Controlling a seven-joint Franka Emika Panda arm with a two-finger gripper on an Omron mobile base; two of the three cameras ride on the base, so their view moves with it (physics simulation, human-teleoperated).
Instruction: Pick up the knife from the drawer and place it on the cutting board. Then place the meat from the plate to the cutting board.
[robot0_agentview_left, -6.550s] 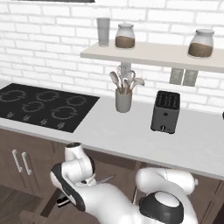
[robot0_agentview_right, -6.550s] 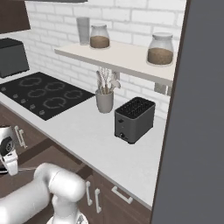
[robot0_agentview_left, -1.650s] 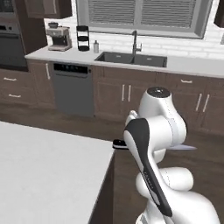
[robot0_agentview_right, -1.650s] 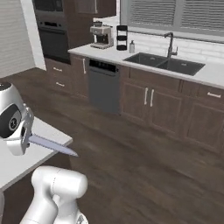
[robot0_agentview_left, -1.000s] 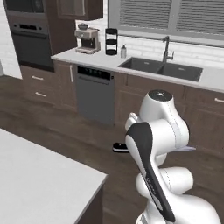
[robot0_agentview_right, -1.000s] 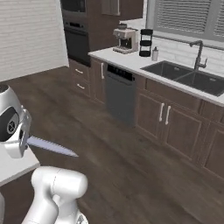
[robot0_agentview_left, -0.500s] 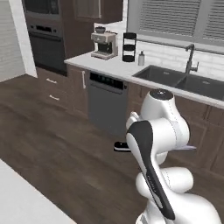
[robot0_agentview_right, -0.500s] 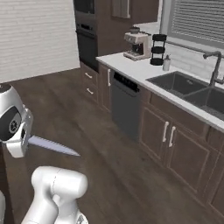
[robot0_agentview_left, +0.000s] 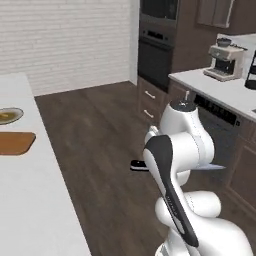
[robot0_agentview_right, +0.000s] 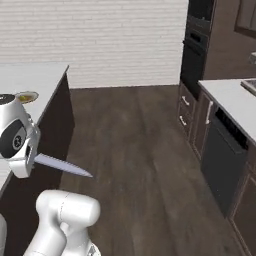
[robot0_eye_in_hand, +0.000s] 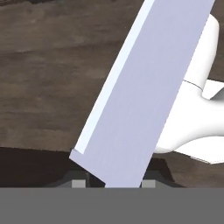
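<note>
The gripper (robot0_eye_in_hand: 111, 181) is closed on the knife (robot0_agentview_right: 62, 165), which sits across the jaws. In the hand view the blade fills the middle and runs up and away from the fingertips. In the right base view the grey blade sticks out level to one side of the hand, point outward. In the left base view the black handle (robot0_agentview_left: 139, 164) juts out on the opposite side of the arm and the blade tip shows past the arm's other edge. So the knife's long axis is roughly level and crosswise to the hand.

The cutting board (robot0_agentview_left: 15, 143) lies on the white counter (robot0_agentview_left: 40, 210), well off to the handle side of the hand and lower than the knife. The plate (robot0_agentview_left: 9, 115) with the meat sits just beyond it. To my eye, the coming move turns on this: the hand must travel toward the handle end, pass over the counter edge and bring the knife's length in line with the board's long side. The blade tip points away from the board.

Against half a second ago, the whole scene has swung: the sink and its cabinets have slid out, the oven wall (robot0_agentview_left: 159, 40) and brick wall have come in, and the counter with board and plate has come into sight. That is the base turning. The arm's pose and the knife in the jaws look unchanged.
</note>
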